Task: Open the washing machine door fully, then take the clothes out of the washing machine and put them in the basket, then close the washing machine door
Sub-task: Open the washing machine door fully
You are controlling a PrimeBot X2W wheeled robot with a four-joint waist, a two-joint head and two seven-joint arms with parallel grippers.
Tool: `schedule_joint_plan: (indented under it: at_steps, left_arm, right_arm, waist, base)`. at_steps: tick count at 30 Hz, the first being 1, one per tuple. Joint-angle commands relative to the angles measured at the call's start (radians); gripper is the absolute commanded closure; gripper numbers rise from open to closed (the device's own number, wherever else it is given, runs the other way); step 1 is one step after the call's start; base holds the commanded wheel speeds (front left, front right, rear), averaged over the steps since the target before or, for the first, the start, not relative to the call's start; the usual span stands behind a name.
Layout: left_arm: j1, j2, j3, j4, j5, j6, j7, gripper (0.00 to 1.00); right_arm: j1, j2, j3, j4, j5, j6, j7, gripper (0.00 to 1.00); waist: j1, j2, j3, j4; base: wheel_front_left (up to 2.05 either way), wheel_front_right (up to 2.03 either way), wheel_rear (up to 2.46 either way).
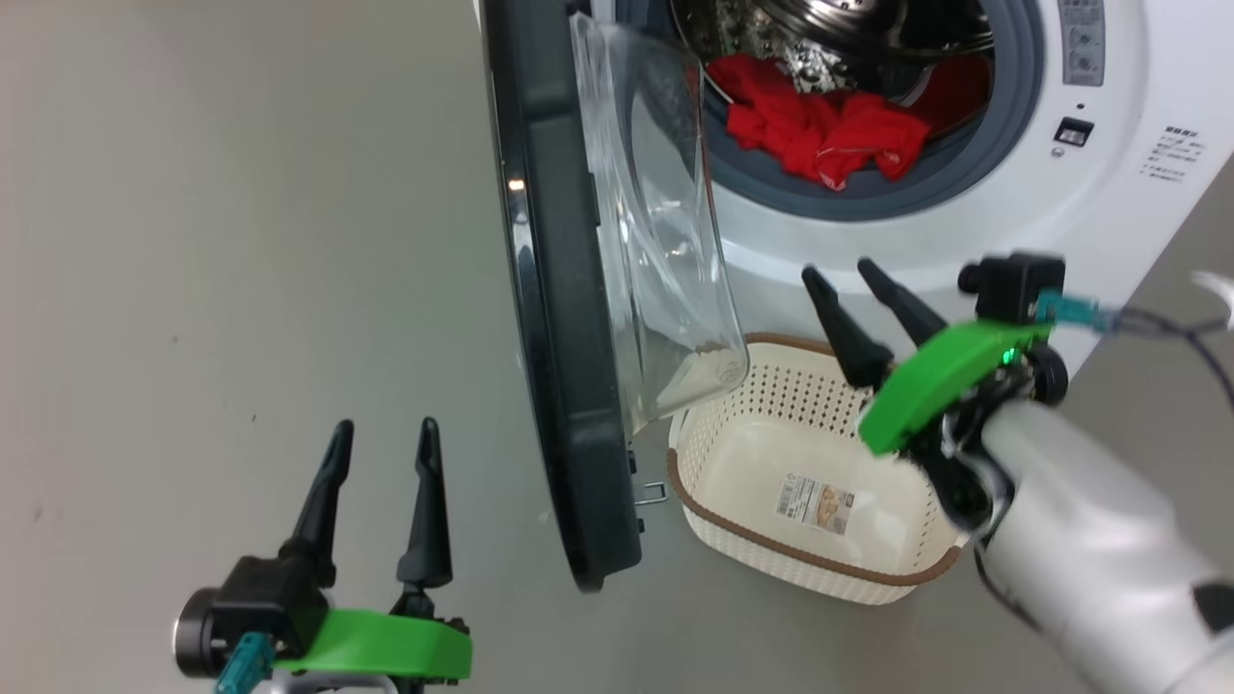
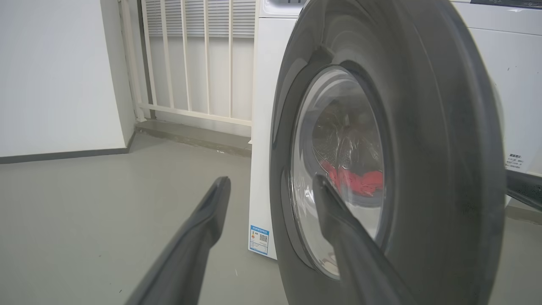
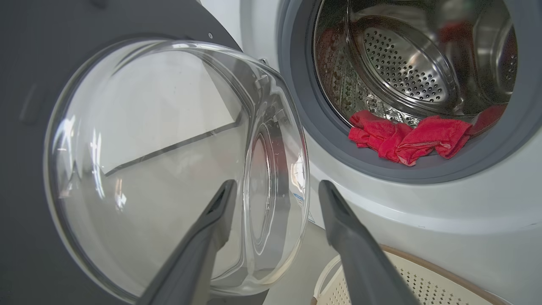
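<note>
Jaws spread and empty on my left gripper [image 1: 386, 424] and right gripper [image 1: 837, 267], the clothes [image 1: 819, 130] lie at the drum's [image 1: 848, 29] lip above the basket [image 1: 762, 386], and I fear the half-open door [image 1: 559, 337] may snag my reach.

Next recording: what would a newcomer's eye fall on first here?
The bright red clothes heaped at the front of the steel drum in the white washing machine. Then the black washing machine door, swung out with its bulging glass bowl, and beside it the cream basket on the floor, no clothes in it.
</note>
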Motion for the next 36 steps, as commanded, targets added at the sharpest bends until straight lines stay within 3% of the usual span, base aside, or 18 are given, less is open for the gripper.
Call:
schedule_joint_plan:
  at_steps: [1, 8, 15, 22, 36]
  left_arm:
    - [0.002, 0.016, 0.039, -0.019, 0.011, -0.006, -0.005, 0.0]
    - [0.029, 0.016, 0.062, -0.031, 0.022, -0.008, -0.005, 0.0]
    - [0.048, 0.016, 0.063, -0.044, 0.049, -0.019, -0.005, 0.0]
    - [0.064, 0.016, 0.056, -0.049, 0.046, -0.016, -0.005, 0.0]
    - [0.075, 0.016, 0.063, -0.05, 0.05, -0.017, -0.005, 0.0]
  right_arm:
    - [0.047, 0.016, -0.023, -0.024, -0.042, 0.006, -0.011, 0.0]
    - [0.306, 0.13, -0.412, -0.236, -0.559, 0.006, -0.012, 0.0]
    - [0.495, 0.176, -0.582, -0.473, -0.835, 0.006, -0.012, 0.0]
    - [0.613, 0.178, -0.581, -0.608, -0.865, 0.006, -0.012, 0.0]
    - [0.671, 0.178, -0.58, -0.664, -0.858, 0.006, -0.012, 0.0]
  waist:
    - [0.0, 0.0, -0.012, -0.005]
    - [0.0, 0.0, -0.046, -0.011]
    - [0.0, 0.0, -0.065, -0.01]
    - [0.0, 0.0, -0.077, -0.008]
    - [0.0, 0.0, -0.082, -0.011]
  base:
    - [0.0, 0.0, 0.0]
    - [0.0, 0.0, 0.0]
    - [0.0, 0.0, 0.0]
    - [0.0, 0.0, 0.0]
    - [0.0, 0.0, 0.0]
